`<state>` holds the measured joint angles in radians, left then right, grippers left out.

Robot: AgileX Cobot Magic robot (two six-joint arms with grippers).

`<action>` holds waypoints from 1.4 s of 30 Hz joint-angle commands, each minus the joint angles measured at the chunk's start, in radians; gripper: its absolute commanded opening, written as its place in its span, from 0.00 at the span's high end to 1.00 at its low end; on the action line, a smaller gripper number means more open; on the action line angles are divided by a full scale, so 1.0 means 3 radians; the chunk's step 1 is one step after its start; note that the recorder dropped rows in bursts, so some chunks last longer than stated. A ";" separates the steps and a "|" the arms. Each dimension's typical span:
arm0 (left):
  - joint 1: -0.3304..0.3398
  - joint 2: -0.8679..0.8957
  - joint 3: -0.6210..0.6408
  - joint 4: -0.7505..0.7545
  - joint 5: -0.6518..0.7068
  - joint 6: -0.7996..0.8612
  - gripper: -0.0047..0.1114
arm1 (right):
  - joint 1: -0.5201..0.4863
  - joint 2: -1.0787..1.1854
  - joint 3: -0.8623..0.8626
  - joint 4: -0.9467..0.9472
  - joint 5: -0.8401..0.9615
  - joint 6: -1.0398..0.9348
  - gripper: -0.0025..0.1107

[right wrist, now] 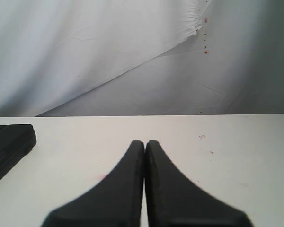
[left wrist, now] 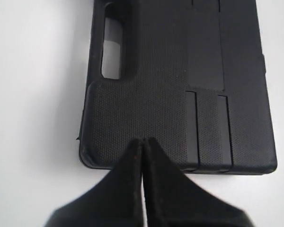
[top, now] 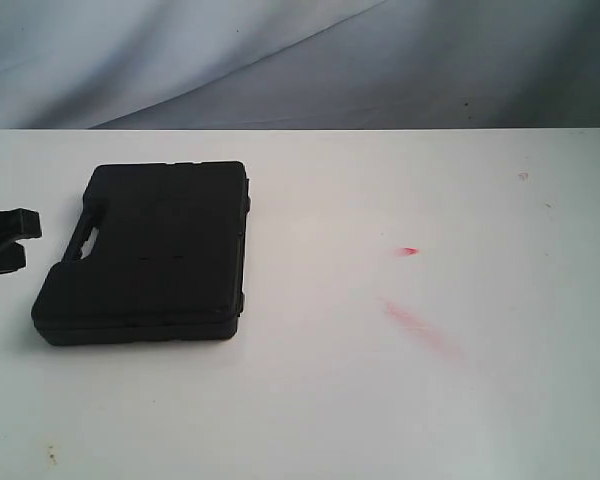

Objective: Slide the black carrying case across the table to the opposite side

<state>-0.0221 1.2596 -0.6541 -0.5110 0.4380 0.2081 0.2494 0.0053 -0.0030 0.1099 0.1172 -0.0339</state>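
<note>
Closed left jaws near case (left wrist: pixel 170 94)

Lab-like test bench: white table (top: pixel 310 420) (red-smudged) against a draped grey cloth backdrop (top: pixel 280 60).

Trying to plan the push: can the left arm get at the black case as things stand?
Probably yes. The left pincer, shut, is close by the black case, and nothing but bare table shows between them; whether they touch is unclear.

The black carrying case (top: pixel 148 255) lies flat and closed on the left part of the white table (top: pixel 400 380). Its moulded handle faces left
</note>
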 commanded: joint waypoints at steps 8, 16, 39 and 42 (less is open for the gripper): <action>0.0015 -0.0844 0.0462 -0.0129 -0.0567 0.0036 0.96 | -0.0029 -0.0018 0.0010 0.0028 0.0000 -0.0025 0.98; 0.0015 -0.1379 0.0768 -0.0188 -0.0752 0.0036 0.96 | -0.0029 -0.0018 0.0010 0.0028 0.0000 -0.0025 0.98; 0.0015 -0.2370 0.1672 0.0454 -0.1156 -0.0332 0.96 | -0.0029 -0.0018 0.0010 0.0028 0.0000 -0.0025 0.98; 0.0015 -0.2447 0.1812 0.0800 -0.1266 -0.0628 0.96 | -0.0029 -0.0018 0.0010 0.0028 0.0000 -0.0025 0.98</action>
<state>-0.0221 0.5462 -0.1423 -0.3682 0.0960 0.1022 0.2494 0.0053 -0.0030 0.1099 0.1172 -0.0339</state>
